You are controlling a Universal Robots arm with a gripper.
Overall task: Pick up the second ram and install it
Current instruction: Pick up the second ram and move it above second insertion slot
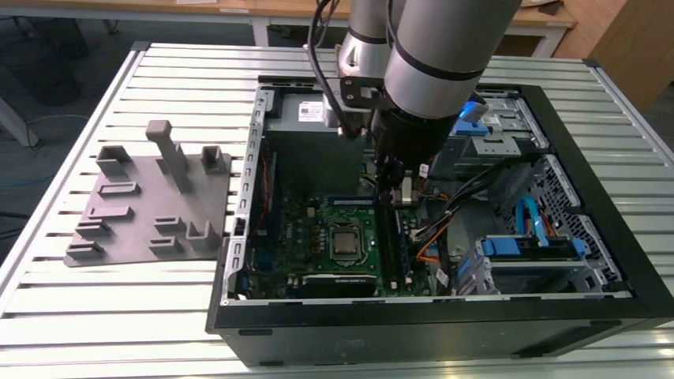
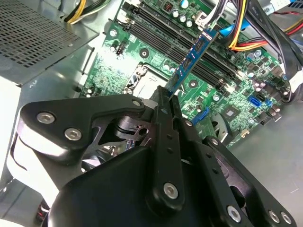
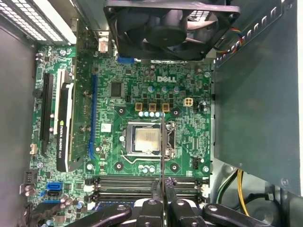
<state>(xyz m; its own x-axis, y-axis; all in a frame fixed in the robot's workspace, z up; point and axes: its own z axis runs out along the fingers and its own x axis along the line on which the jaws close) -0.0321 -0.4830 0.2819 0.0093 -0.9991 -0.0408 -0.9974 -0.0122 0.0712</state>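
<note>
**Desk:** What do you get on the exterior view?

**Operator:** My arm reaches down into the open case [image 1: 421,332]. The gripper [image 1: 403,189] hangs over the board [image 1: 305,229], just to the exterior view's right of the CPU [image 1: 346,241]. The grey tray [image 1: 126,229] lies outside the case, on the exterior view's left.

**Desk:** And the second wrist view?

**Operator:** I see the jaws pinched nearly together on one end of the ram [image 2: 191,59]. The blue strip runs out from the gripper [image 2: 166,94], tilted over the board toward the black slots [image 2: 156,23]. I cannot tell whether its far end touches a slot.

**Desk:** First wrist view?

**Operator:** There I see the ram [image 3: 162,142] edge-on. It is a thin line running from the gripper [image 3: 162,188] across the slots [image 3: 128,181] and along the CPU's [image 3: 144,141] edge. The fan [image 3: 165,23] sits beyond.
</note>
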